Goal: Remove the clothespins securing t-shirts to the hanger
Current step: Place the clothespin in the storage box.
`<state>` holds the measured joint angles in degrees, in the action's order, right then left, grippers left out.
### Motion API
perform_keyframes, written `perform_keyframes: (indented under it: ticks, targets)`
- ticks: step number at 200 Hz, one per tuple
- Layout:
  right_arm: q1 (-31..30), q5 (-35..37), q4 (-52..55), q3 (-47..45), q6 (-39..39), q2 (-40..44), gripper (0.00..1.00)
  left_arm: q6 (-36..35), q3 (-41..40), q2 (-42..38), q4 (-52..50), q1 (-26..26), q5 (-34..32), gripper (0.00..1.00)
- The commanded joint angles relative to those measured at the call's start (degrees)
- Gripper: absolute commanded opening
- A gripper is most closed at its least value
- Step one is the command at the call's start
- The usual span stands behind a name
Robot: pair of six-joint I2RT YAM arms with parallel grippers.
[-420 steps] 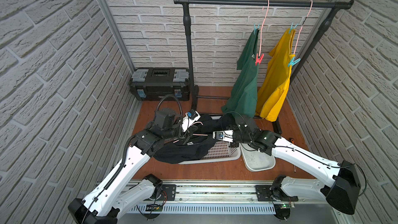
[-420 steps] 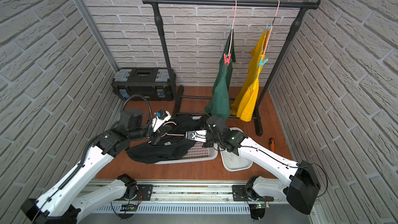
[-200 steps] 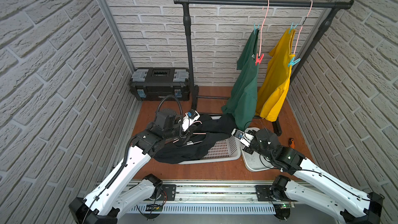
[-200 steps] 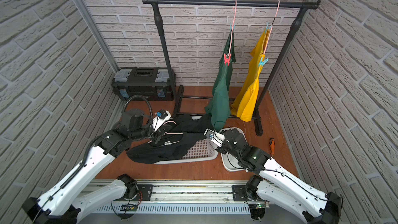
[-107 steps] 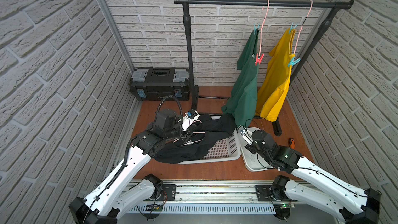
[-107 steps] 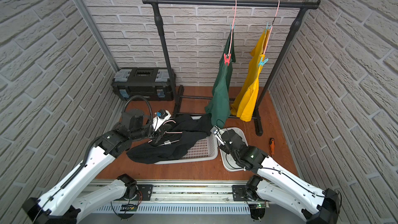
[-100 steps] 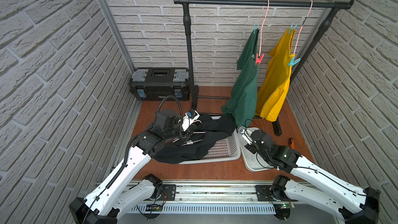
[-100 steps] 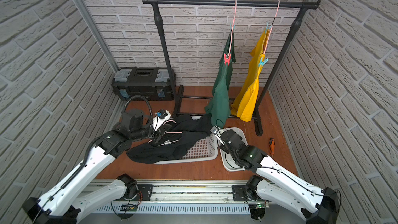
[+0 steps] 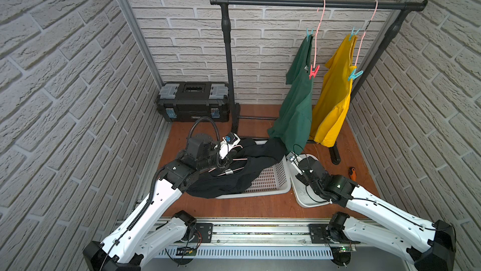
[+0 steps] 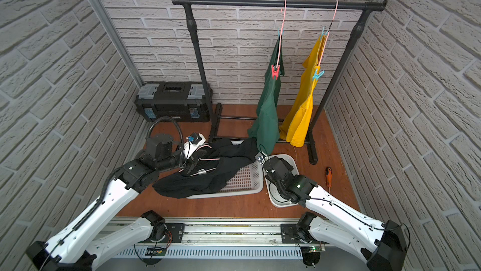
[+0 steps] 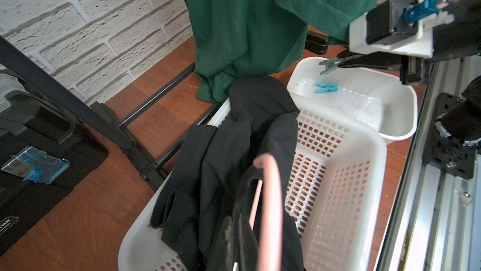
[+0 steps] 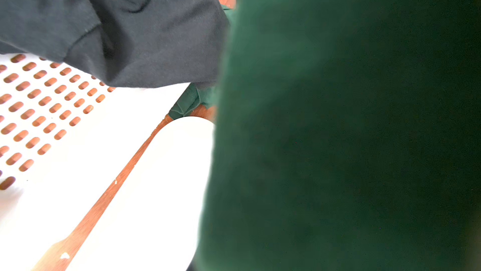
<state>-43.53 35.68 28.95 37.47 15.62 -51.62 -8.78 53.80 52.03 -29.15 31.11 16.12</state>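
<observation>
Right claw (image 11: 339, 64) moved over tub (image 11: 398, 133), pinching clothespin (image 11: 328, 66); toolbox (image 9: 194, 103) label illegible.

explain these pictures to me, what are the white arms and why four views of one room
Two white robot arms, each ending in a two-finger claw. Two pictures look down on the whole booth; two come from cameras on the arms' wrists. The left claw is shut on a pink wire hanger inside a black cloth t-shirt draped across a white perforated plastic basket. The right claw pinches a teal plastic clothespin above a white plastic tub, where another teal clothespin lies. A dark green t-shirt and a bright yellow t-shirt hang pegged from the black metal rail.
</observation>
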Motion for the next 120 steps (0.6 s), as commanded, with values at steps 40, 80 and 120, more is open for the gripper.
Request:
perform_keyframes:
  ticks: [40, 80, 120]
  targets:
    - [-0.34, 0.09, -0.72, -1.18, -1.20, 1.96, 0.49, -0.22, -1.05, -0.53, 0.93, -0.53, -1.09, 0.00]
    - [-0.28, -1.24, 0.34, -0.79, -1.46, 3.04, 0.66, -0.18, -1.05, -0.58, 0.92, -0.53, -1.00, 0.00]
    - [-0.33, -9.19, 0.49, -0.60, -0.74, 2.90, 0.81, -0.17, -1.06, -0.61, 0.92, -0.53, -1.09, 0.00]
